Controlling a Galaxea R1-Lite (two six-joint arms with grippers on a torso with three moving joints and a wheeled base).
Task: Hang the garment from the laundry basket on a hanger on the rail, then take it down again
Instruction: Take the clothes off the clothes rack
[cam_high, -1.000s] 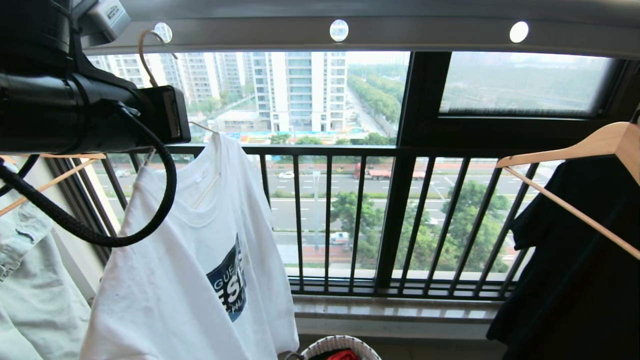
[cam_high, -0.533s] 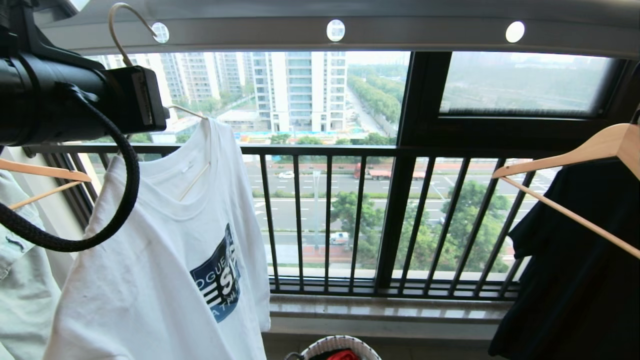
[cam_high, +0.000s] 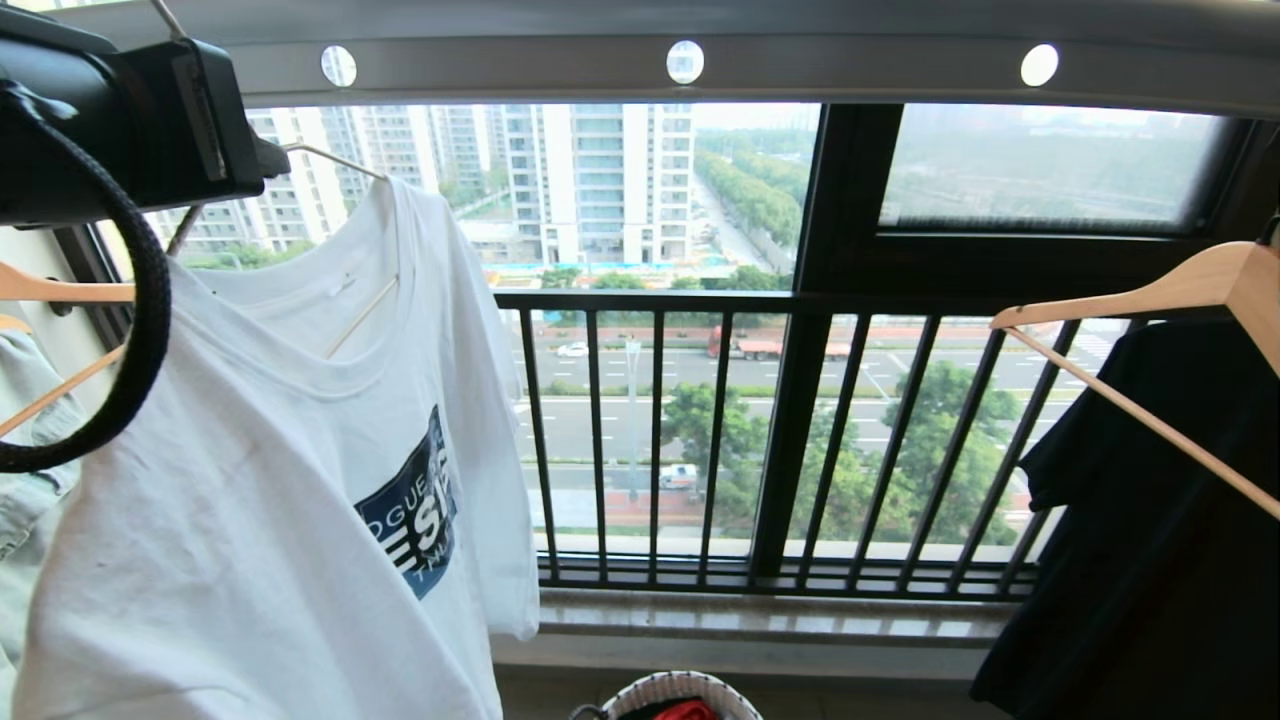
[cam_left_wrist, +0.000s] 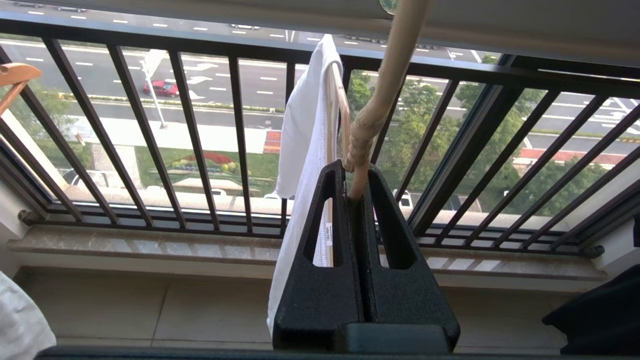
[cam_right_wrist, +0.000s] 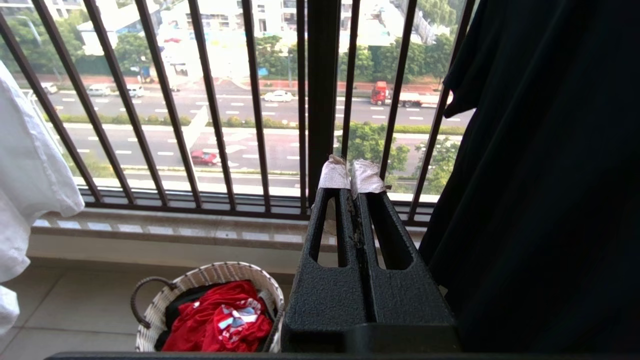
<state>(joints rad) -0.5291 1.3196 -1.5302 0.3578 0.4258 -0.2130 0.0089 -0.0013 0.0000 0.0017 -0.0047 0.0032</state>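
The white T-shirt garment (cam_high: 250, 520) with its dark blue emblem hangs on the thin cream hanger (cam_high: 335, 158), high at the left under the grey rail (cam_high: 850, 65). My left gripper (cam_high: 250, 155) is shut on the hanger's neck (cam_left_wrist: 356, 175), just below the rail's underside. The hook's top runs out of the head view. In the left wrist view the garment (cam_left_wrist: 302, 150) shows edge-on beyond the fingers. The laundry basket (cam_right_wrist: 200, 277) stands on the floor below. My right gripper (cam_right_wrist: 351, 179) is shut and empty, well above the basket, by the black garment.
A black garment (cam_high: 1150, 520) hangs on a wooden hanger (cam_high: 1150, 290) at the right. A pale green denim garment (cam_high: 20, 440) hangs on another wooden hanger at the far left. The black window railing (cam_high: 700, 430) stands behind. Red clothing (cam_right_wrist: 220, 320) fills the basket.
My left gripper has carried the hanger and T-shirt up and to the left, away from the rail's leftmost hole. The hook's top has left the picture. The right arm has kept still.
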